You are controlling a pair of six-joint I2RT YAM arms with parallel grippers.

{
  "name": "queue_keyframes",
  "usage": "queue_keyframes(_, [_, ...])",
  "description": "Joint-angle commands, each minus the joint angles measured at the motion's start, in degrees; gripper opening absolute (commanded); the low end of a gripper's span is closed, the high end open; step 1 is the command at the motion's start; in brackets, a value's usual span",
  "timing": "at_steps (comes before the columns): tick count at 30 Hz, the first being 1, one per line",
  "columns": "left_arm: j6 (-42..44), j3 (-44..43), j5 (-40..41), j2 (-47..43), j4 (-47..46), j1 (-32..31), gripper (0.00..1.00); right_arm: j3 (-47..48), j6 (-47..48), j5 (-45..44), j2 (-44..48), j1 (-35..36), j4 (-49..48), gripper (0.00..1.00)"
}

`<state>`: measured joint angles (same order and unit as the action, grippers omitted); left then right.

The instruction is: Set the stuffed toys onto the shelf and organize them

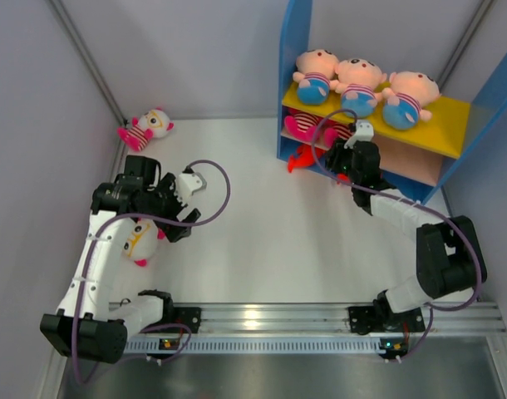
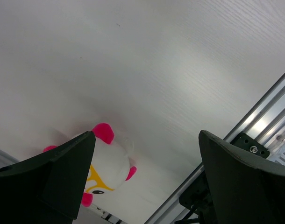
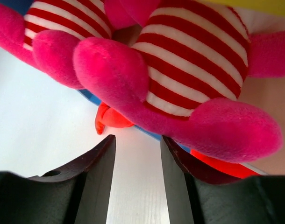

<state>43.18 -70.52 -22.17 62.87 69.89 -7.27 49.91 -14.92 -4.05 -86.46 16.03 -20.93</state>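
Observation:
Three peach dolls (image 1: 360, 83) in blue pants sit on the yellow top board of the shelf (image 1: 453, 116). Striped pink dolls (image 1: 307, 129) lie on its tan middle board, and a red fish (image 1: 299, 160) lies at its base. My right gripper (image 1: 342, 158) is open and empty just in front of the middle tier. Its wrist view shows the jaws (image 3: 138, 144) part open under a striped doll (image 3: 189, 70), with the red fish (image 3: 112, 119) beyond. My left gripper (image 1: 177, 218) is wide open and empty (image 2: 147, 154) above the table, beside a white-faced doll (image 1: 141, 241) (image 2: 107, 163).
Another white-faced striped doll (image 1: 145, 129) lies at the far left corner by the wall. Grey walls close in the left and back. The metal rail (image 1: 270, 316) with the arm bases runs along the near edge and shows in the left wrist view (image 2: 264, 116).

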Motion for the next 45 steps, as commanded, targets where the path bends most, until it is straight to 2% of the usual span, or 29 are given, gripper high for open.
queue_keyframes(1, [-4.22, 0.74, 3.88, 1.11, -0.98, 0.15, 0.98, -0.25, 2.60, 1.95, 5.93, 0.66, -0.08, 0.45])
queue_keyframes(2, [-5.81, 0.74, 8.16, 1.90, -2.03, 0.15, 0.98, -0.60, 3.13, 2.73, 6.99, 1.02, 1.66, 0.47])
queue_keyframes(3, [-7.48, 1.43, 10.72, 2.60, -3.08, 0.24, 0.98, -0.86, 3.66, 3.43, 7.96, 1.28, 2.46, 0.54])
queue_keyframes(6, [-12.15, 3.10, 19.59, 5.50, -7.02, 1.28, 0.98, -1.39, 6.21, 6.25, 11.30, 2.60, 6.50, 0.62])
queue_keyframes(8, [-12.59, 2.94, 21.03, 6.99, -7.92, 6.19, 0.98, -1.48, 7.88, 7.65, 13.32, 3.48, 8.26, 0.64])
queue_keyframes(9, [-12.33, 1.63, 19.03, 8.57, -8.01, 9.17, 0.98, -1.48, 8.32, 8.18, 13.85, 3.65, 8.71, 0.64])
queue_keyframes(10, [-11.63, 0.92, 18.23, 9.45, -8.10, 15.47, 0.98, -1.48, 9.28, 8.88, 14.73, 4.09, 9.15, 0.65])
queue_keyframes(11, [-11.19, 0.13, 18.04, 10.68, -8.88, 18.49, 0.98, -1.22, 9.81, 9.32, 15.00, 4.36, 10.02, 0.65])
queue_keyframes(15, [-8.47, -0.14, 18.74, 11.57, -11.70, 27.29, 0.98, -0.69, 11.22, 10.29, 15.53, 5.76, 11.43, 0.66])
queue_keyframes(21, [-4.51, 1.08, 15.23, 13.77, -11.97, 31.61, 0.91, -1.74, 12.02, 11.79, 15.53, 7.87, 11.17, 0.65])
queue_keyframes(26, [-1.79, 6.08, 7.50, 13.50, -7.49, 31.61, 0.93, -2.19, 12.54, 11.79, 15.62, 8.75, 12.14, 0.65])
queue_keyframes(33, [-2.66, 9.43, 13.12, 21.94, -8.36, 31.79, 0.88, -1.57, 12.90, 11.09, 16.23, 9.54, 12.75, 0.65])
queue_keyframes(37, [-4.06, 10.23, 14.18, 24.84, -12.75, 31.79, 0.70, -1.48, 13.25, 10.82, 16.23, 9.89, 12.75, 0.66])
queue_keyframes(38, [-4.59, 9.88, 12.96, 25.28, -12.93, 31.70, 0.48, -1.48, 13.25, 10.82, 16.32, 9.98, 13.02, 0.65])
queue_keyframes(39, [-5.03, 9.44, 12.25, 25.54, -12.85, 31.70, 0.35, -1.40, 13.25, 10.65, 16.41, 10.16, 13.10, 0.65])
queue_keyframes(41, [-6.34, 8.12, 10.67, 24.94, -12.76, 31.61, 0.00, -1.13, 13.60, 10.38, 16.67, 10.51, 13.54, 0.65])
queue_keyframes(44, [-9.15, 5.14, 3.30, 21.08, -12.67, 31.61, 0.00, 0.09, 14.39, 9.68, 16.67, 12.09, 14.77, 0.65])
queue_keyframes(45, [-10.21, 4.09, -2.12, 19.76, -12.67, 31.61, 0.00, 0.71, 14.39, 9.68, 16.41, 13.22, 15.21, 0.65])
